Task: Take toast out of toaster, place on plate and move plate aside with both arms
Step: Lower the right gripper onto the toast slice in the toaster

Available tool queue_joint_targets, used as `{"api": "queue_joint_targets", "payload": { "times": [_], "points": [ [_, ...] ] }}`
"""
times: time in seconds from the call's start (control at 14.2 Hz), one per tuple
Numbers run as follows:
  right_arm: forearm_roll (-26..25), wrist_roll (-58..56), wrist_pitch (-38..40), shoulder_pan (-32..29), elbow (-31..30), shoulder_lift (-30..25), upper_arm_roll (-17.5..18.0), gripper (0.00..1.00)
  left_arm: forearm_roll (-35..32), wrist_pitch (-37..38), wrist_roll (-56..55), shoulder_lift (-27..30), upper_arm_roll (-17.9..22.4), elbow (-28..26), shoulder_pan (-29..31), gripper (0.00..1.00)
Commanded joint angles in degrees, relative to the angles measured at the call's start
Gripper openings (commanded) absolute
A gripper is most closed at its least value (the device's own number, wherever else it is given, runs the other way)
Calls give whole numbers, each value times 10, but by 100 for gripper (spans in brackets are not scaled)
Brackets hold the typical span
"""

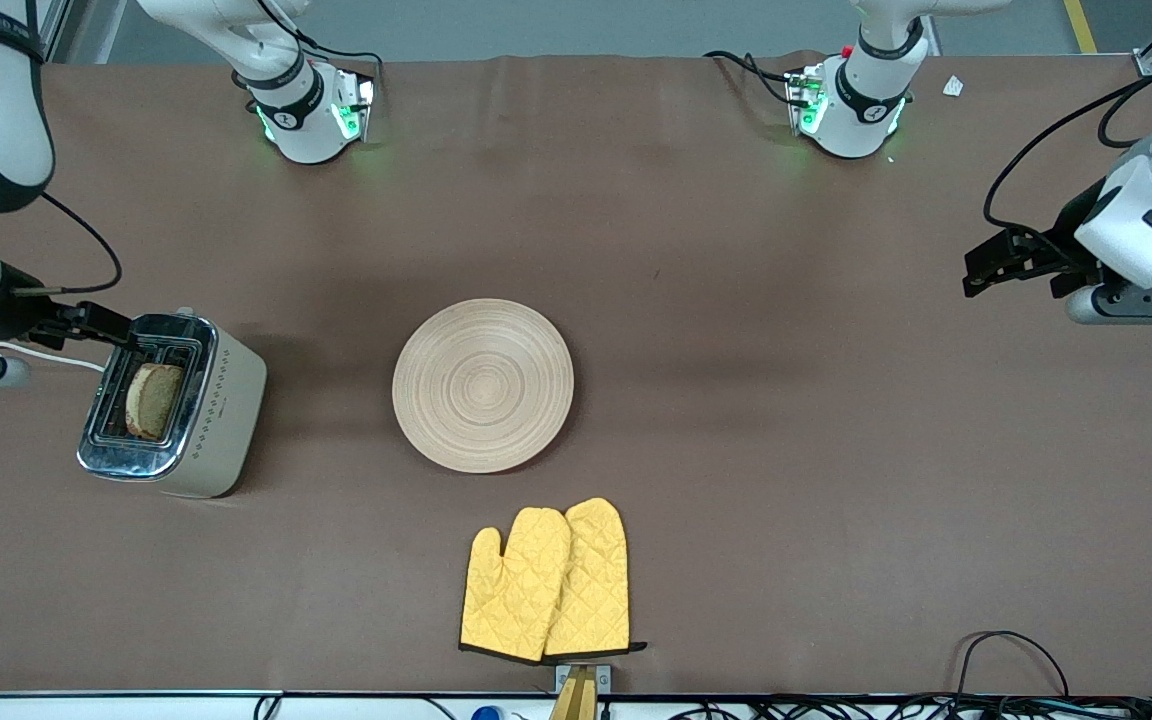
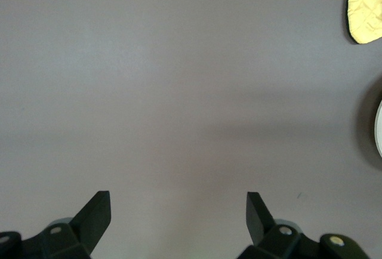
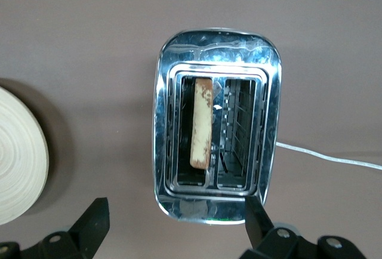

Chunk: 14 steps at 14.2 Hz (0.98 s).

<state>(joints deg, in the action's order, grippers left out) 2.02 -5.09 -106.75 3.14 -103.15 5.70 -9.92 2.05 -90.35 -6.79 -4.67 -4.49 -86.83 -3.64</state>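
My right gripper (image 3: 176, 226) is spread wide and empty over the toaster (image 1: 176, 405), at nine o'clock from the plate (image 1: 483, 385). The toast (image 3: 202, 122) stands in one slot, unpulled. Next: drop straight, pinch its top edge, probably proud enough. My left gripper (image 2: 179, 217) waits, agape, over bare table. The mitts (image 1: 548, 580) lie at six, clear.

Overhead front view; two downward wrist views
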Motion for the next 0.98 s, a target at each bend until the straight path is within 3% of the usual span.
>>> {"api": "queue_joint_targets", "payload": {
  "times": [0.0, 0.42, 0.91],
  "points": [
    [11, 2, -18, 0, -4, 15, 0, 100, 1, -8, -2, -14, 1, 18, -4, 100],
    [11, 2, -50, -3, -6, 67, 0, 99, 2, -21, -2, -31, 0, 21, -4, 100],
    [12, -4, -58, -19, -7, 88, 0, 82, 8, -43, -1, -46, -4, 21, -4, 100]
  ]
}}
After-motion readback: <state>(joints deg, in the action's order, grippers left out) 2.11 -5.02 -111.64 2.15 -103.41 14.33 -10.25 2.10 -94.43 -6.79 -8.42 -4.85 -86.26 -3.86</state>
